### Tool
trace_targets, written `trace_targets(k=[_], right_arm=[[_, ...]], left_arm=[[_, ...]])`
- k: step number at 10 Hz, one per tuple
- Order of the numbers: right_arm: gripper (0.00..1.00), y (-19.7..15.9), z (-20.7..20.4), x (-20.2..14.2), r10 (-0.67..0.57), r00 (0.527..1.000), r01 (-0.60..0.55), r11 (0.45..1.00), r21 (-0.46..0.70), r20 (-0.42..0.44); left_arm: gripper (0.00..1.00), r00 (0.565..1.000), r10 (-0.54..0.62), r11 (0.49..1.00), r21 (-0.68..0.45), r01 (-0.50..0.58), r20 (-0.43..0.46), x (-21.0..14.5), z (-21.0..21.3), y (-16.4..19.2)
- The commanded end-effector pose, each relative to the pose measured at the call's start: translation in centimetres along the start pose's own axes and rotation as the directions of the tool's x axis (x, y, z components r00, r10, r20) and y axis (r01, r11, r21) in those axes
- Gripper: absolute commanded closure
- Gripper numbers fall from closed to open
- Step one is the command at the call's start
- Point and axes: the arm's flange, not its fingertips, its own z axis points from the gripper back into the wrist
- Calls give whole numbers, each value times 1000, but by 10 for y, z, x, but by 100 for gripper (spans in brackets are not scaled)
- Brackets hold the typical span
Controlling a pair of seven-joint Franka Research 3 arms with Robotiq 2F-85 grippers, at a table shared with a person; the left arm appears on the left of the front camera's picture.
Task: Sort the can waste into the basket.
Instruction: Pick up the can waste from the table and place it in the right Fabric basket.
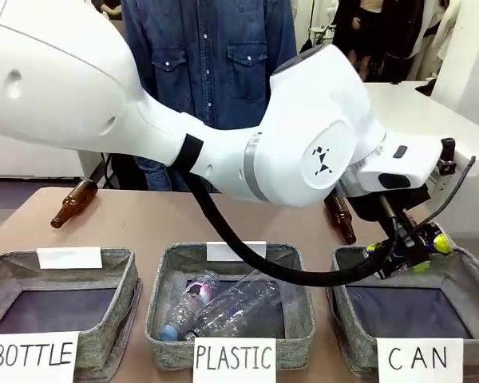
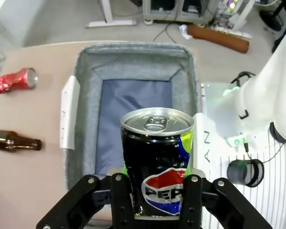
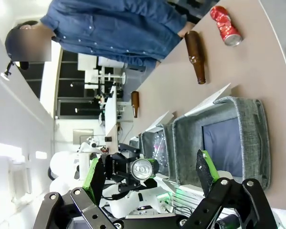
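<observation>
One table [image 1: 144,227] is seen, with one person in a denim shirt [image 1: 215,56] standing at its far side. The left arm [image 1: 287,136] is stretched across the front view from the left to the right side.

Three grey baskets are lined up along the near edge: the BOTTLE basket [image 1: 129,287], the PLASTIC basket [image 1: 302,319] and the CAN basket [image 1: 345,319]. Two clear plastic bottles [image 1: 235,307] are lying in the PLASTIC basket. Two brown glass bottles are lying on the table, one far left [image 1: 72,203] and one just behind the CAN basket [image 1: 341,217].

Two cans are counted. The black can [image 2: 157,152] is held on its side, silver top facing right, over the dark floor of the CAN basket. The red can [image 2: 15,80], dented, is lying on its side on the table beyond that basket, near the second brown bottle.

The left gripper [image 2: 157,191] is clamped on the lower body of the black can, a green pad pressed to each side. The right gripper [image 3: 149,160] is spread wide, with nothing between its fingers.
</observation>
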Motion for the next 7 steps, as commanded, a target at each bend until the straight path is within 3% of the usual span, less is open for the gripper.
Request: trace_targets(k=[1, 2, 3, 7], right_arm=[[0, 1, -1, 0, 0, 1000, 0, 1000, 8, 21], [0, 1, -1, 0, 0, 1000, 0, 1000, 8, 21], [0, 1, -1, 0, 0, 1000, 0, 1000, 8, 21], [0, 1, -1, 0, 0, 1000, 0, 1000, 8, 21]], left_arm=[[62, 1000, 0, 1000, 24, 0, 7, 12, 1, -7], [62, 1000, -1, 1000, 16, 0, 2, 13, 2, -5], [3, 1000, -9, 1000, 13, 10, -3, 12, 3, -4], [0, 1000, 5, 1000, 21, -5, 1, 10, 5, 3]])
